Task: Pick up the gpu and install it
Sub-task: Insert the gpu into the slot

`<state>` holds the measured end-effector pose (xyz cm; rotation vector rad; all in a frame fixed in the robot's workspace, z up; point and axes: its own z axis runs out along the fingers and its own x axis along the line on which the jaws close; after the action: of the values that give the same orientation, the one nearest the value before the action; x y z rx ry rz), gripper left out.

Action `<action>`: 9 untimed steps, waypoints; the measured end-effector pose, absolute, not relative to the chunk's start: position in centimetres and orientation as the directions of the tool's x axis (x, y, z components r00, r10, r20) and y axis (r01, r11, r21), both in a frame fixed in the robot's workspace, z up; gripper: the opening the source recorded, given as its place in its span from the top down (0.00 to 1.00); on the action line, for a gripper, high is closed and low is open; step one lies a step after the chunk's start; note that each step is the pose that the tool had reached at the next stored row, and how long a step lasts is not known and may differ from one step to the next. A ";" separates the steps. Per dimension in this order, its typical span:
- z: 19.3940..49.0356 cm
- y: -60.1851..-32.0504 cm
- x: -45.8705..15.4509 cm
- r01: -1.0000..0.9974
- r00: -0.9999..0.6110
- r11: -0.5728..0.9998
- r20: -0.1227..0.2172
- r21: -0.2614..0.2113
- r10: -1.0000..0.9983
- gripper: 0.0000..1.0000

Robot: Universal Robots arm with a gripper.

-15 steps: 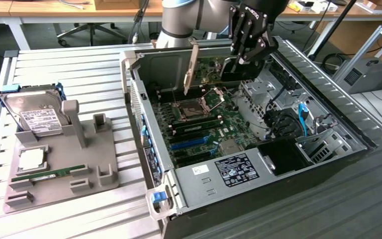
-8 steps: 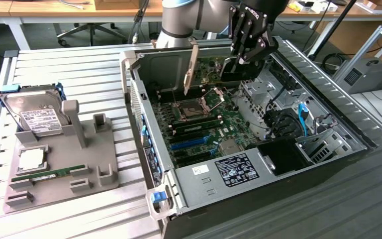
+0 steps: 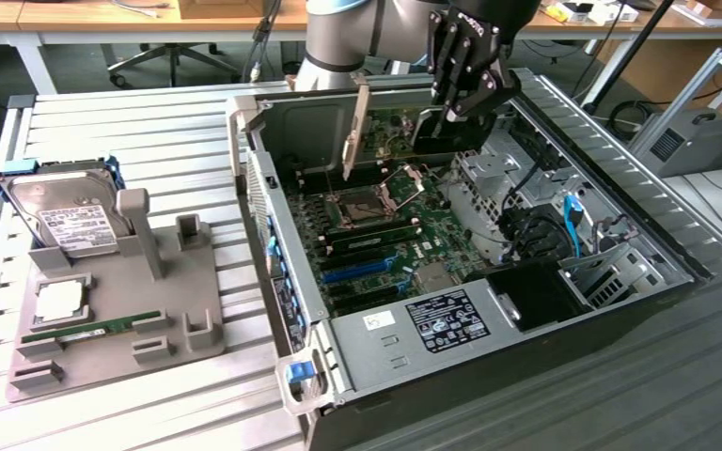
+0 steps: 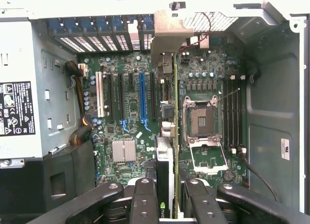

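We count one case point(image 3: 274, 235) and, at its nine o'clock in the exterior view, one tray point(image 3: 192, 282). On the tray we count one drive point(image 3: 72, 221) at eleven o'clock, and one pale chip point(image 3: 60, 301) and one memory stick point(image 3: 91, 329) at seven o'clock. We count one gpu point(image 3: 393, 132), clamped in one gripper point(image 3: 462, 108). On the one board point(image 4: 213, 64) we count one blue slot point(image 4: 142, 95), one white slot point(image 4: 99, 94) and one socket point(image 4: 201, 117).

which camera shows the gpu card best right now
The exterior view: it shows the thin dark gpu card with its pale silver metal bracket broadside, held by the gripper over the open grey computer case. The wrist view shows it edge-on between the black fingers.
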<state>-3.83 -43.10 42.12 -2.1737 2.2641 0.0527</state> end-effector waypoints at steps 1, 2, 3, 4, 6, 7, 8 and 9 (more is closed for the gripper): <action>42.1 -43.1 -3.8 -0.999 -0.041 0.040 -0.025 0.023 -0.999 0.73; 42.1 -43.1 -3.8 -0.999 -0.041 0.040 -0.025 0.022 -0.999 0.73; 42.1 -43.1 -3.8 -0.999 -0.041 0.040 -0.025 0.023 -0.999 0.73; 42.1 -43.1 -3.8 -0.999 -0.041 0.040 -0.025 0.023 -0.999 0.73; 42.1 -43.1 -3.8 -0.999 -0.041 0.040 -0.025 0.023 -0.999 0.73; 42.1 -43.1 -3.8 -0.999 -0.041 0.040 -0.025 0.023 -0.999 0.73; 42.0 -43.1 -3.8 -0.999 -0.041 0.040 -0.025 0.023 -0.999 0.73; 41.9 -43.1 -3.8 -0.999 -0.041 0.040 -0.025 0.023 -0.999 0.73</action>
<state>-3.84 -43.10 41.93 -2.1738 2.2641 0.0527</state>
